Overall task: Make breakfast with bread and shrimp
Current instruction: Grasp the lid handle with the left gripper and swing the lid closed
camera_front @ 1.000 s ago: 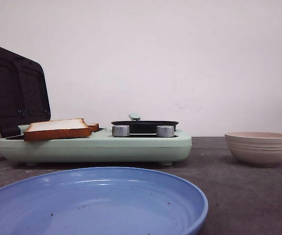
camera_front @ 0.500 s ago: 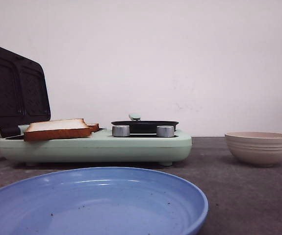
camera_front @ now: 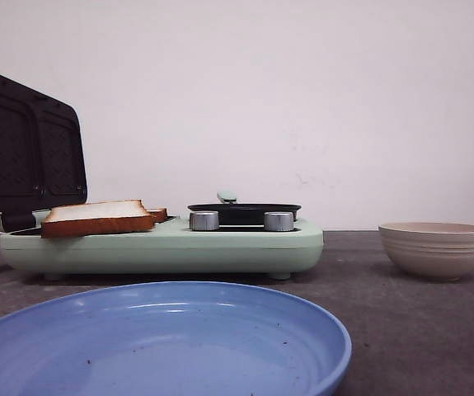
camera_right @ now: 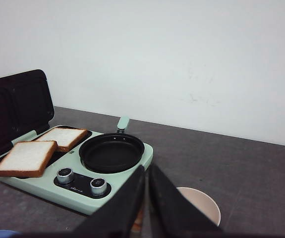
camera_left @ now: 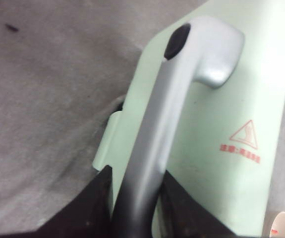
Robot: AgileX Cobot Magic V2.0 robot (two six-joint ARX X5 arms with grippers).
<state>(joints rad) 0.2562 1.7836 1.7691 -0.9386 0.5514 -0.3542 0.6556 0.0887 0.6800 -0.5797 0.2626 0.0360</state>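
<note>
A staged test setup rather than a lived-in kitchen: a bare white wall (camera_front: 302,99) rises straight behind a plain dark grey surface (camera_front: 352,264). The only kitchen items are a mint-green breakfast maker (camera_front: 162,247) with its lid (camera_front: 26,148) raised, a black frying pan (camera_right: 111,152), a blue plate (camera_front: 162,342) and a beige bowl (camera_front: 434,247). No cupboards, sink or household clutter appear.

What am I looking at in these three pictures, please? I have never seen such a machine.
A two-armed robot at a table. The front view looks forward from the robot: a blue plate, a green breakfast maker with its lid raised, two bread slices on it, a black pan, a beige bowl. The other views come from the wrists. The left pincer grips the lid's silver handle. The right pincer is shut, holding nothing. Some shrimp are visible in the bowl.
</note>
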